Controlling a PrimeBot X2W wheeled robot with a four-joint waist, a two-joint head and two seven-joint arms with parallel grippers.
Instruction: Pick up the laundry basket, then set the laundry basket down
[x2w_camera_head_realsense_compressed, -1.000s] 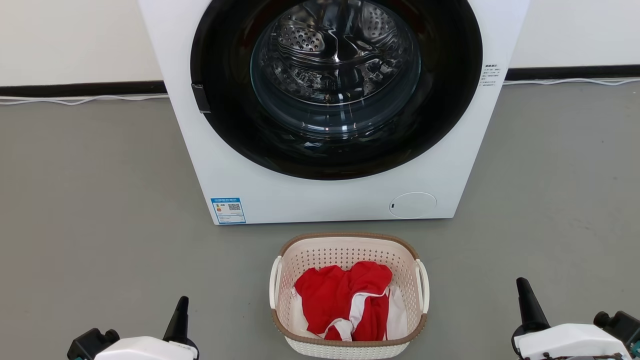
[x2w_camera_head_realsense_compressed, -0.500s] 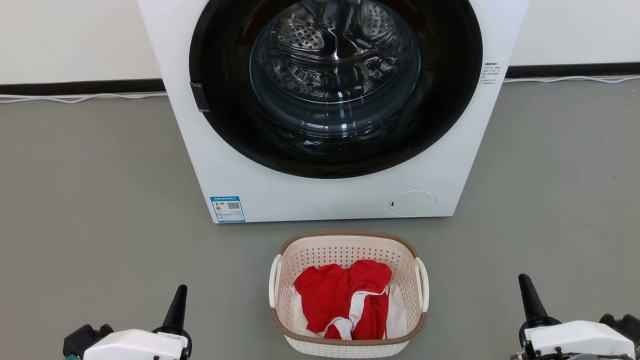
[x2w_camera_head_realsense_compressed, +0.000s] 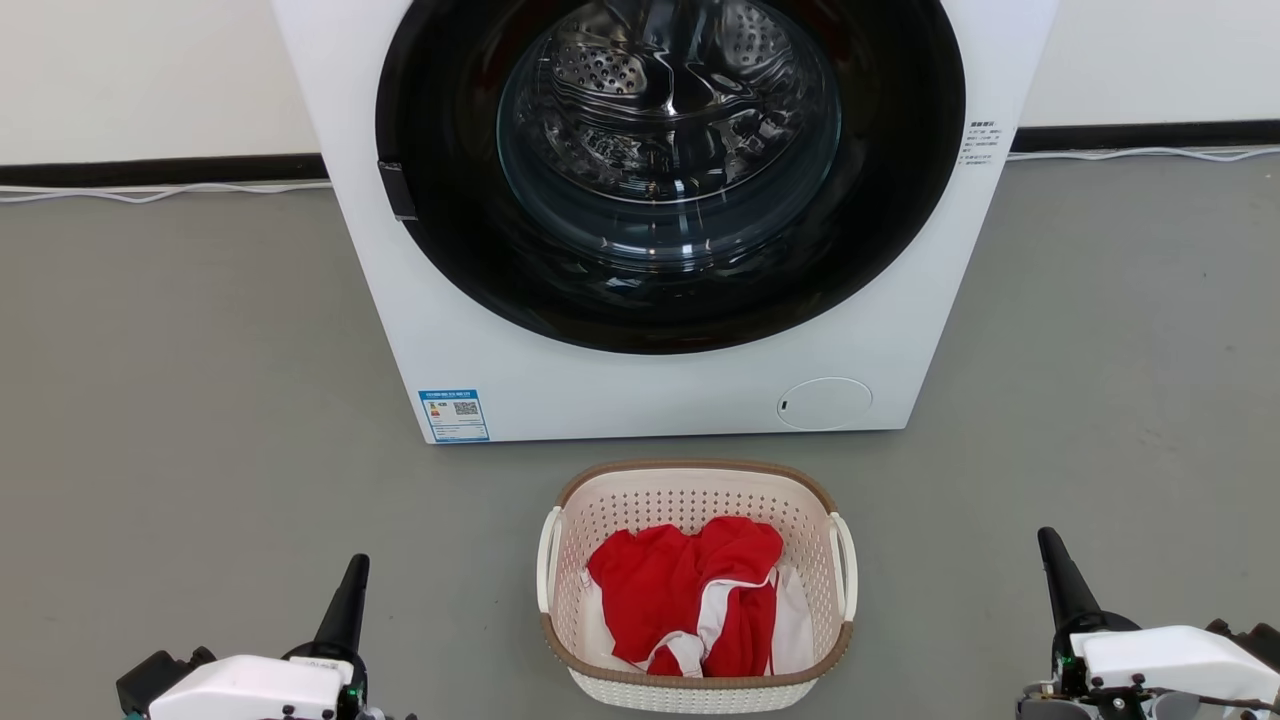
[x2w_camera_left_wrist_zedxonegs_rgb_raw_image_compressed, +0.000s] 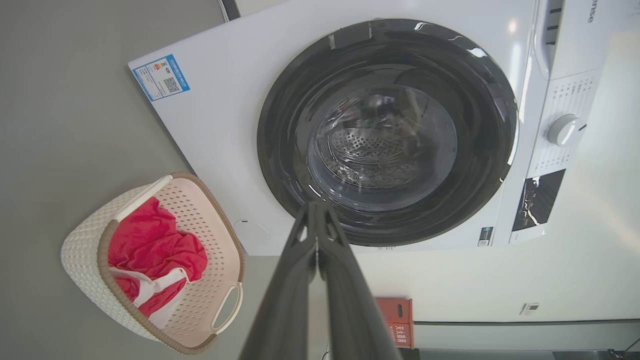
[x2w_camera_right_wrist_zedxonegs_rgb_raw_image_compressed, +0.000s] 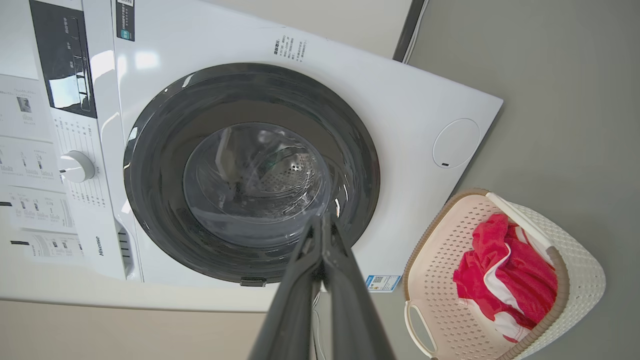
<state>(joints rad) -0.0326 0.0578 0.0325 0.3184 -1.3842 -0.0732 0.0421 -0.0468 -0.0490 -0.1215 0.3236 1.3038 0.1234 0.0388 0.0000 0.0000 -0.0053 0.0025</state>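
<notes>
The laundry basket (x2w_camera_head_realsense_compressed: 695, 468) stands on the floor (x2w_camera_head_realsense_compressed: 200, 400) at the washing machine's (x2w_camera_head_realsense_compressed: 650, 395) six o'clock, flanked well apart at its eight and four o'clock by the left gripper (x2w_camera_head_realsense_compressed: 354, 572) and right gripper (x2w_camera_head_realsense_compressed: 1050, 548), both pinched closed and empty, seemingly spaced for its side handles (x2w_camera_head_realsense_compressed: 547, 560).

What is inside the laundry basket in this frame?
The laundry basket holds a crumpled red garment with white trim and some white fabric beside it. The clothes cover most of the basket's bottom, so anything beneath them cannot be seen.
</notes>
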